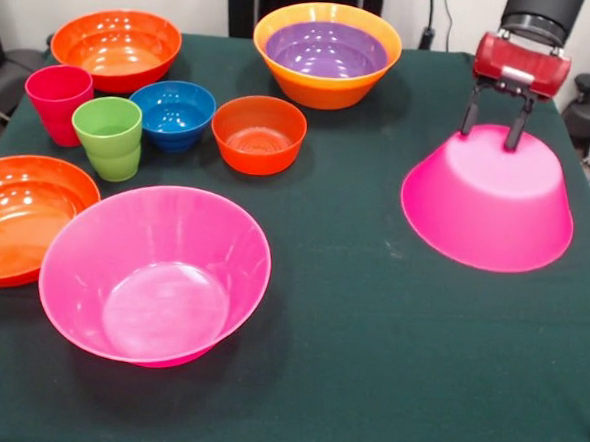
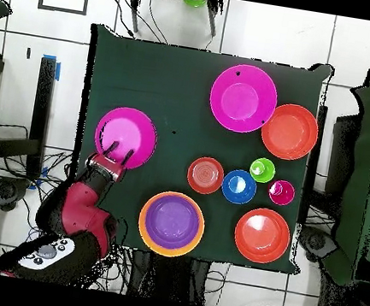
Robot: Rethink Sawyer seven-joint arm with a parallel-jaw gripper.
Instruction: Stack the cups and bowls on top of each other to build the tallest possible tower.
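Note:
An upturned hot pink bowl [image 1: 486, 208] [image 2: 129, 132] stands alone at the right, with nothing on it. My gripper [image 1: 494, 131] [image 2: 120, 150] hangs open right over its far edge, both fingertips over the flat base. A second hot pink bowl [image 1: 157, 273] [image 2: 243, 98] sits upright near the front. The purple bowl [image 1: 326, 48] [image 2: 171, 218] is nested in the large orange bowl [image 1: 325, 91] [image 2: 144, 223]. The red cup [image 1: 58, 101] [image 2: 282, 192] and green cup [image 1: 108, 134] [image 2: 262, 170] stand beside the small blue bowl [image 1: 173, 113] [image 2: 238, 187].
A small red-orange bowl [image 1: 258, 134] [image 2: 206, 174] sits mid-table. Two shallow red-orange bowls lie at the left, one at the back [image 1: 115, 45] [image 2: 262, 234] and one at the table's edge [image 1: 15, 214] [image 2: 290, 131]. A dark green cloth [image 1: 368, 336] covers the table.

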